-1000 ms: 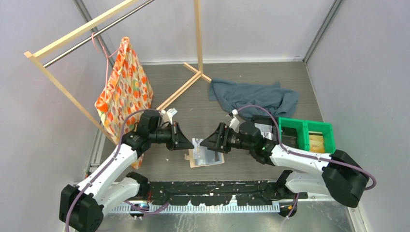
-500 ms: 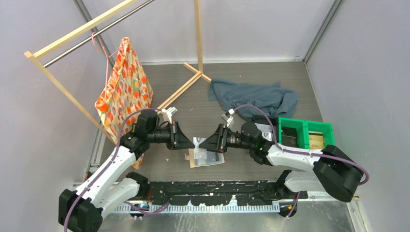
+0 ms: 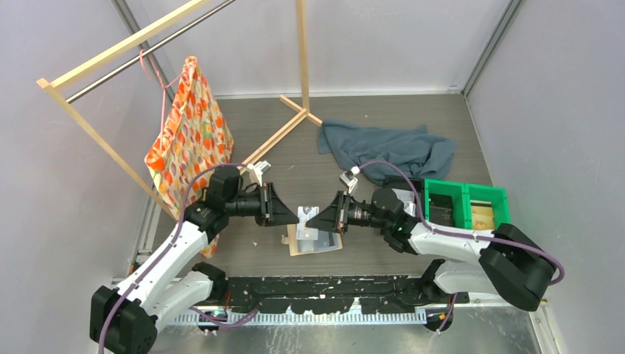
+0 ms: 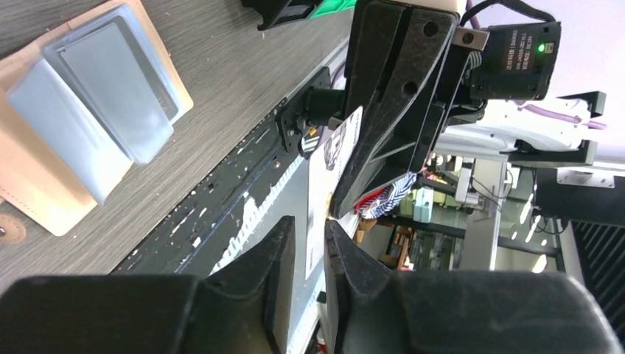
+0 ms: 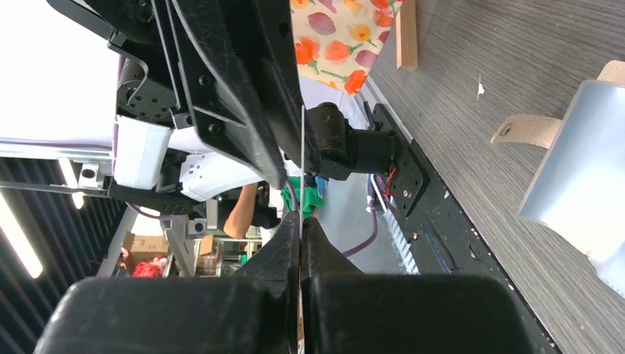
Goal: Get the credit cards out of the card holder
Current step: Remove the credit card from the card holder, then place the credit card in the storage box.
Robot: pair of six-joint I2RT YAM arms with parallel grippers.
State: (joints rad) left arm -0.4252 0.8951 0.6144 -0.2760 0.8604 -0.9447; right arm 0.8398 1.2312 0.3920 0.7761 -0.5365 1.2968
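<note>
Cards are only partly out: one card point(image 4: 333, 158) is hanging in the air above the holder point(image 3: 315, 240), which is lying open and flat by the table's point(image 3: 354, 110) near edge, midway along it. Right fingers point(image 5: 284, 251) are clamping this card. Left fingers point(image 4: 265, 258) are flanking its other end, and they are slack, not pinching. Another card seems to be sitting in the pockets point(image 4: 110, 88). The holder is looking like tan leather with smooth blue-grey pockets, and the lifted card is showing thin, stiff and pale-printed.
</note>
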